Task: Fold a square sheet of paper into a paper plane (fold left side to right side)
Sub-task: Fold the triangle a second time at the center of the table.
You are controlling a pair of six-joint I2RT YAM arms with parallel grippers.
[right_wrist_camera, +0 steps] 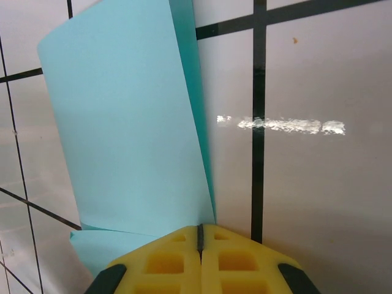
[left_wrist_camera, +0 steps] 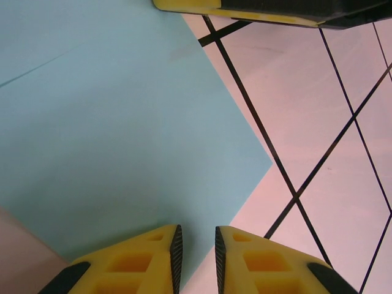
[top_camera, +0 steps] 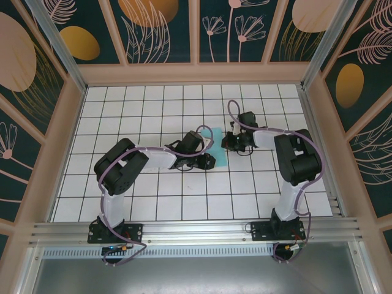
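Turquoise sheet of paper (top_camera: 218, 146), part-folded, mid-desk (top_camera: 153, 104) between both arms, long axis near to far; right tool (right_wrist_camera: 200, 236) closed on its raised edge, left tool (left_wrist_camera: 196, 236) slightly parted over the flat half, equally near.

Your top external camera sits high above and behind the arm bases and looks steeply down, so you take in the whole bench (top_camera: 153, 202) from afar, with the bases along the bottom edge. Your left wrist camera rides just behind the left end effector (left_wrist_camera: 196, 239), its yellow fingertips at the bottom of the frame. It looks down from very near onto the square sheet of paper (left_wrist_camera: 122, 141) and the grid lines beside it. Your right wrist camera looks likewise past the right end effector (right_wrist_camera: 200, 236), very near the bench. All three views share that sheet and the black-lined tiles around it, mid-bench.
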